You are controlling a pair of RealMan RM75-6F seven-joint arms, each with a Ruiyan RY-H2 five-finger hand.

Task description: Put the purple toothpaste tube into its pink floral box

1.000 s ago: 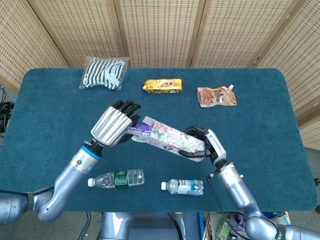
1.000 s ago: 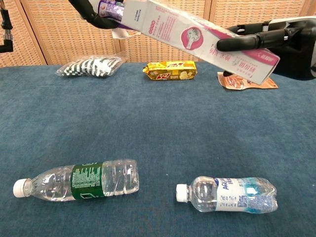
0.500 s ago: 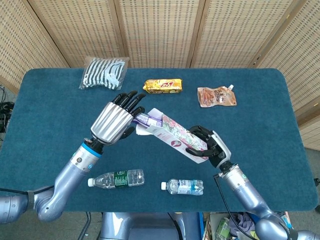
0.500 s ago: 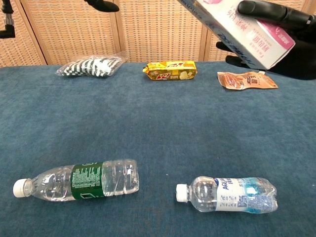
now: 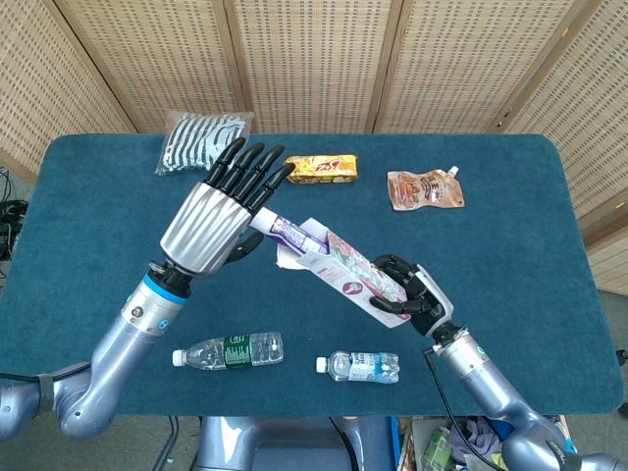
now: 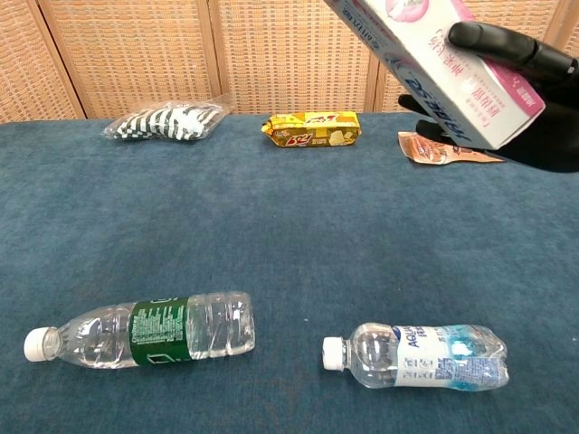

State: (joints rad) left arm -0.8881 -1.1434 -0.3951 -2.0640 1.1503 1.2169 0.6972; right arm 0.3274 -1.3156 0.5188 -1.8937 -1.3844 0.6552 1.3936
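Toothpaste tube (image 5: 285,232) sits partway in the raised pink floral box (image 5: 348,276), clamped in the right hand (image 5: 410,297), while the left hand (image 5: 211,218), fingers straight and together, presses its tail; a skewed push could jam it on the flaps.

In the chest view the pink floral box (image 6: 452,68) runs off the top edge, and the right hand (image 6: 534,99) off the right edge. The left hand (image 5: 211,221) hides the toothpaste tube (image 5: 285,231) tail (head view, centre)
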